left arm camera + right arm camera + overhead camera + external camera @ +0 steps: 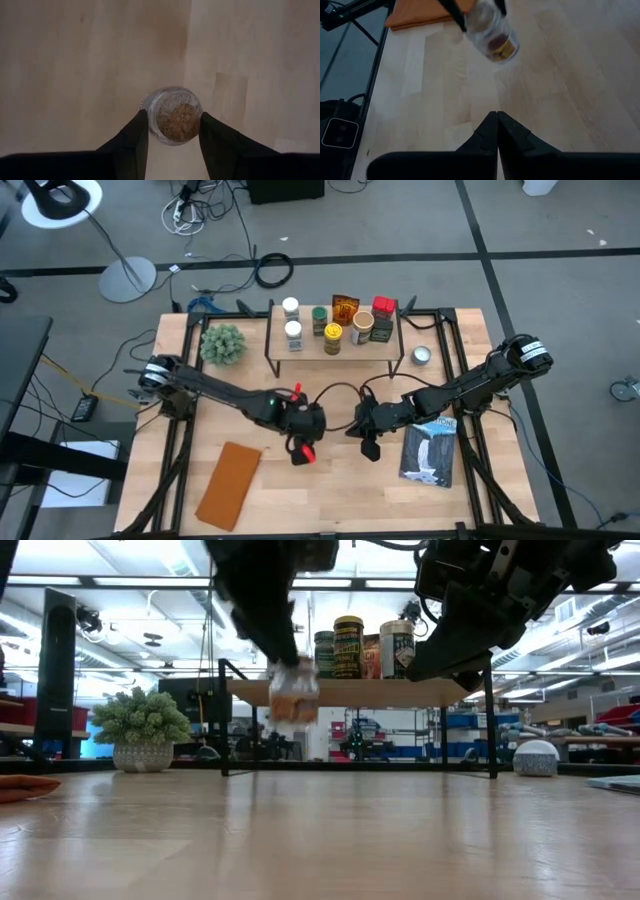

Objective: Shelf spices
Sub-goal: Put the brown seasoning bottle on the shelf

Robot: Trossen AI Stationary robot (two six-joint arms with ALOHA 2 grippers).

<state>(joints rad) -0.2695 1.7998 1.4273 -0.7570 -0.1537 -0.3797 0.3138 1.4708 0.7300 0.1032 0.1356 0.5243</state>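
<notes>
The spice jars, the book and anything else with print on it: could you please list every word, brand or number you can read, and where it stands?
None can be read.
Spices on the shelf: labels show in the high and low views, too small to read.
Clear jar in the left gripper: gold label in the right wrist view, blurred.
Blue-and-white book: cover print too small.
Round tin: nothing legible.

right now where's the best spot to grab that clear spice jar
Across its round glass body, from above, one finger each side. The left pincer already holds the clear spice jar this way, lifted off the table.
</notes>
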